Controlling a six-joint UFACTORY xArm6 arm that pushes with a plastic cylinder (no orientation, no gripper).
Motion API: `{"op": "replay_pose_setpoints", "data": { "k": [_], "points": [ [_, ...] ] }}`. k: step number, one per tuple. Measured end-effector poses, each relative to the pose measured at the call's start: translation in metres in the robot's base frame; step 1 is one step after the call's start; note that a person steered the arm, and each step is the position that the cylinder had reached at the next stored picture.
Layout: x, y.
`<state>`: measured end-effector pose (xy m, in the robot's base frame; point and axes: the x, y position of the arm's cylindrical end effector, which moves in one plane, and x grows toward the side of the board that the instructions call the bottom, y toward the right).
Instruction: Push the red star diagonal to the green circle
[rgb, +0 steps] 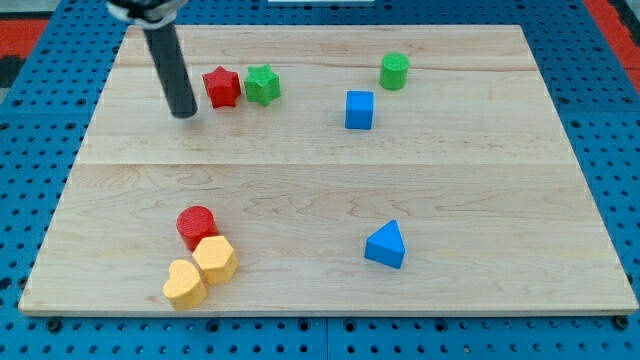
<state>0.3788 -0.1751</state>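
The red star (221, 87) lies at the upper left of the wooden board (330, 190), a small gap from a green star (262, 84) on its right. The green circle (394, 71), a short green cylinder, stands further to the right near the view's top. My tip (183, 113) is just left of the red star and slightly below it, a small gap apart. The dark rod rises from it to the view's top left.
A blue cube (359, 110) sits below and left of the green circle. A blue triangle (386, 245) lies lower right. A red cylinder (196, 225), a yellow hexagon (215, 259) and a yellow heart (184, 284) cluster at lower left.
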Motion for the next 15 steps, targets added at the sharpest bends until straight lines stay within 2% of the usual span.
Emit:
{"op": "replay_pose_setpoints", "data": {
  "k": [1, 2, 3, 4, 5, 6, 7, 8, 9, 10, 12, 13, 15],
  "points": [
    [-0.017, 0.001],
    [-0.056, 0.003],
    [-0.025, 0.006],
    [-0.012, 0.032],
    [-0.063, 0.076],
    [-0.112, 0.074],
    [-0.085, 0.038],
    [-0.040, 0.023],
    [-0.059, -0.018],
    [-0.107, -0.027],
    [-0.120, 0.068],
    [-0.155, 0.121],
    [-0.138, 0.123]
  ]
}}
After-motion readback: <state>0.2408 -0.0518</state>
